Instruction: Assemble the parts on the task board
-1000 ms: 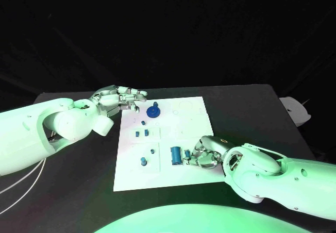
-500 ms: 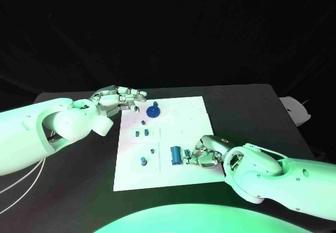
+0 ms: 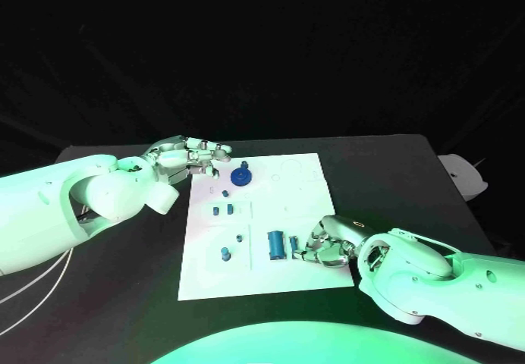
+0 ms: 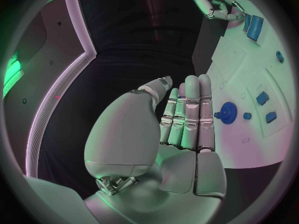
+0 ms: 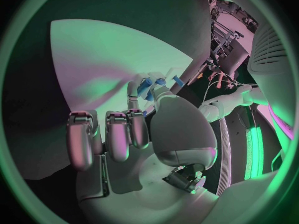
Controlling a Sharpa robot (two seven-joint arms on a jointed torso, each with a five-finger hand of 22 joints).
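Note:
The white task board (image 3: 295,205) lies in the middle of the table. A blue gear (image 3: 240,177) stands near its far left corner, several small blue parts (image 3: 224,206) behind its middle. A blue cylinder (image 3: 275,243) lies in the near half, with a small slim blue part (image 3: 293,244) just to its right. My right hand (image 3: 323,244) reaches in from the board's right edge and has its fingertips just beside that slim part (image 5: 149,87). My left hand (image 3: 193,154) hovers at the board's far left corner, its fingers (image 4: 187,114) straight and holding nothing, the gear (image 4: 228,109) beside them.
Two more small blue parts (image 3: 225,252) sit at the board's near left. The black table (image 3: 394,174) surrounds the board. From the left wrist, the cylinder (image 4: 253,25) and my right hand (image 4: 215,2) show at the board's other end.
My right hand has shifted slightly toward the right edge of the board, still by the slim part. The left hand has barely moved.

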